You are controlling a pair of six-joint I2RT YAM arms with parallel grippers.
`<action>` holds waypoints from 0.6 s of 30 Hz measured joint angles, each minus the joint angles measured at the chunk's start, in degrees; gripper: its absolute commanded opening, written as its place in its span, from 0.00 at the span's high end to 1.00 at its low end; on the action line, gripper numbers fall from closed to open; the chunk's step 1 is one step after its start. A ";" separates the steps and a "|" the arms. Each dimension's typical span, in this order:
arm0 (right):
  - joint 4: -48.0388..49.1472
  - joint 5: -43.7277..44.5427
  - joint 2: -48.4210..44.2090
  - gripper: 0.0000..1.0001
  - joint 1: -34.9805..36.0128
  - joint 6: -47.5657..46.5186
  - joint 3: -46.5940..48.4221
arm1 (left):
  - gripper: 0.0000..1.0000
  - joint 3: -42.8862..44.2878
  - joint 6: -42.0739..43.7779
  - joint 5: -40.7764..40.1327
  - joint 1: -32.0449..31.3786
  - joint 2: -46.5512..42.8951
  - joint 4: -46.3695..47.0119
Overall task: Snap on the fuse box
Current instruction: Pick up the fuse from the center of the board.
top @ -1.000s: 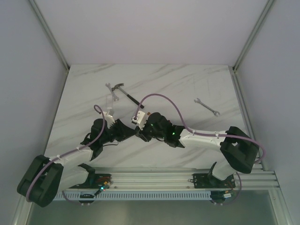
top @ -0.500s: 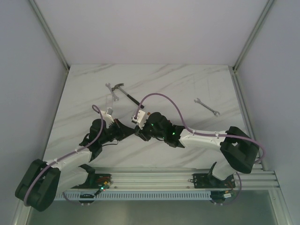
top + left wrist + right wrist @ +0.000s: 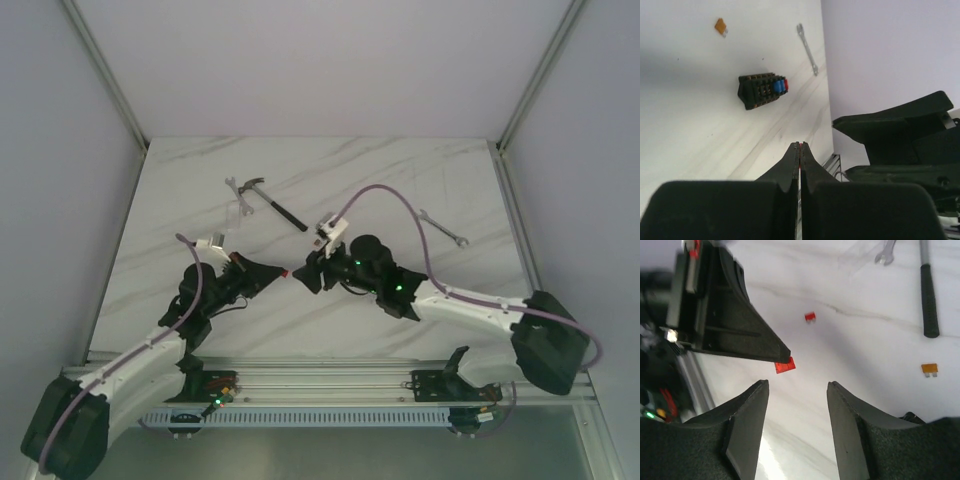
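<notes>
From the right wrist camera, the left claw [image 3: 783, 358] is pinched tight on a small red fuse [image 3: 785, 365] at its very tip. The right claw [image 3: 797, 407] stands half open with nothing between its fingers, facing that fuse. A loose red fuse [image 3: 810, 316] and an orange fuse [image 3: 929, 368] lie on the bench [image 3: 850, 340] beyond.

From the left wrist camera, the fuse box [image 3: 762, 90] sits flat on the bench, well apart from the shut fingers. It lies left of centre in the upper part of the view, with a wrench [image 3: 807, 49] further on, and blue and red pieces show at one end. I'd say the job now is to carry the gripped fuse over a free slot. It should be kept square to the box and pressed straight down until it seats. The hold is only a sliver at the tips, so any twist could flick the fuse out.

From above, both arms reach inward low over the middle of the bench, forearms angled toward each other and tips nearly meeting. The right arm appears to hide the box here. A hammer [image 3: 275, 205] lies further back.
</notes>
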 measured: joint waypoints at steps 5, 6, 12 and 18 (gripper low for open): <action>6.21 -0.04 -5.88 0.48 -2.36 13.22 -3.52 | 1.00 -1.33 -2.60 -4.81 -0.22 -6.71 0.07; 7.39 -0.22 -5.99 0.49 -2.71 15.82 -3.65 | 1.00 -1.57 -3.08 -5.73 -0.26 -8.11 0.20; 17.07 -2.34 -5.35 0.55 -4.02 29.79 -7.17 | 1.00 -4.28 -7.13 -11.39 -0.92 -15.82 2.75; 28.22 -5.29 -0.15 0.60 -4.09 39.12 -7.85 | 1.00 -5.09 -10.67 -15.15 -2.67 -17.84 6.16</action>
